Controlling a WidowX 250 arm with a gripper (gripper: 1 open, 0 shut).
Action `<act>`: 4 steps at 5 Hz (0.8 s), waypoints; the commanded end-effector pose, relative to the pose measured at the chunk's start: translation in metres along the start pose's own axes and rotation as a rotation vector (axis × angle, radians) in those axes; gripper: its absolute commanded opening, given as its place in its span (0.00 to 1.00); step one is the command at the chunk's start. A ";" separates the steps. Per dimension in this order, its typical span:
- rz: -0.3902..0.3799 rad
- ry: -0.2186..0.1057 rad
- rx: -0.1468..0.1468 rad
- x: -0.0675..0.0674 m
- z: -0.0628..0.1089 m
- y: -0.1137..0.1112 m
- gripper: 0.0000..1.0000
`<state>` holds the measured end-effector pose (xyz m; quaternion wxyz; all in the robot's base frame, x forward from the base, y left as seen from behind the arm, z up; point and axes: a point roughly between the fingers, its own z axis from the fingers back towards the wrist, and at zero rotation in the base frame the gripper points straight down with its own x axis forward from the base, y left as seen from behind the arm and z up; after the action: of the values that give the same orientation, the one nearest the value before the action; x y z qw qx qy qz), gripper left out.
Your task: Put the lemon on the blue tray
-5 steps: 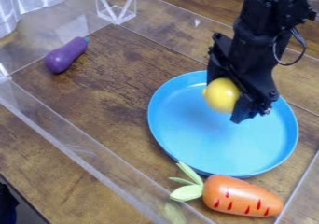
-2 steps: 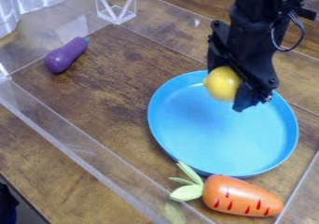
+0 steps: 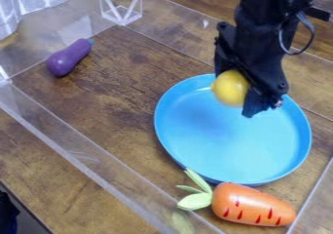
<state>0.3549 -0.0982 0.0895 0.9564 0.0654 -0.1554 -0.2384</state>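
gripper (image 3: 239, 90) was clamped tight on the lemon (image 3: 231, 87), holding it above the far part of the tray (image 3: 221, 145) beneath. best to lower until the fruit nearly touched the blue, then release gently so it wouldn't roll off.

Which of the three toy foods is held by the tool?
The yellow lemon: the tool is shut on it above the blue tray. The purple eggplant and the orange carrot lie apart, untouched.
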 end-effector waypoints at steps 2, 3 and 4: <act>0.033 -0.132 0.013 0.012 0.024 0.005 0.00; 0.030 -0.153 0.007 0.012 0.020 -0.004 0.00; 0.030 -0.172 0.002 0.013 0.016 -0.012 1.00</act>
<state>0.3517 -0.1101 0.0770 0.9520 0.0502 -0.1956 -0.2300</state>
